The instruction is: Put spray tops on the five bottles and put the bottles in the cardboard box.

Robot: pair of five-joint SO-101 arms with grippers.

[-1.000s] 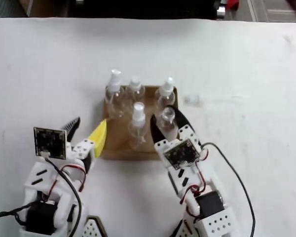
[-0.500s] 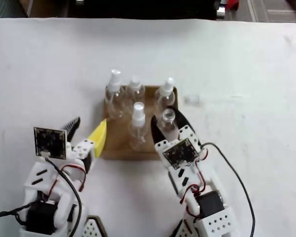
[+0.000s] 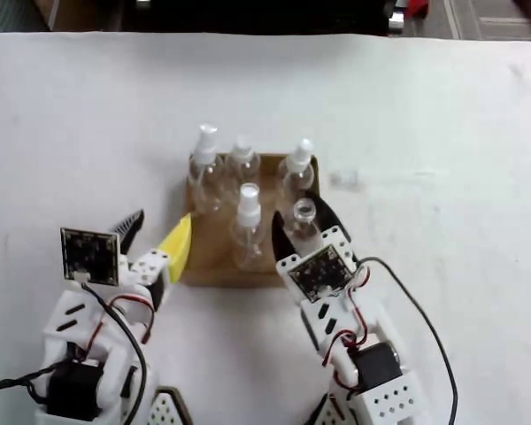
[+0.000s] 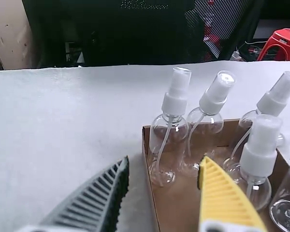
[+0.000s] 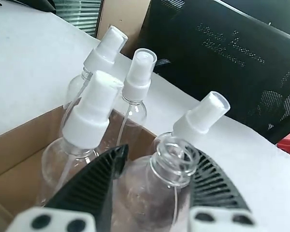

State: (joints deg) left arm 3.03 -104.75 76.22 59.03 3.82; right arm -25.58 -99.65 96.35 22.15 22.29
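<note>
The cardboard box (image 3: 208, 252) sits mid-table with several clear bottles standing in it. Spray tops are on the bottles at back left (image 3: 204, 168), back middle (image 3: 242, 159), back right (image 3: 296, 166) and in the middle (image 3: 248, 221). The near right bottle (image 3: 303, 212) has a bare, uncapped neck (image 5: 174, 155). My right gripper (image 3: 301, 221) is shut on this bottle, one black finger (image 5: 99, 181) on each side of its body. My left gripper (image 3: 164, 219) is open at the box's near left corner, its yellow finger (image 4: 222, 198) over the box floor (image 4: 176, 203) and its grey finger (image 4: 99, 200) outside the box.
White cloth covers the table (image 3: 425, 133), with free room to the left, right and far side of the box. A small pale speck (image 3: 341, 180) lies just right of the box. Dark chairs (image 4: 135, 29) and a red stool (image 4: 285, 38) stand beyond the far edge.
My right gripper has turned slightly, and the uncapped bottle's neck has shifted a little toward the near right with it. The left arm has kept still.
</note>
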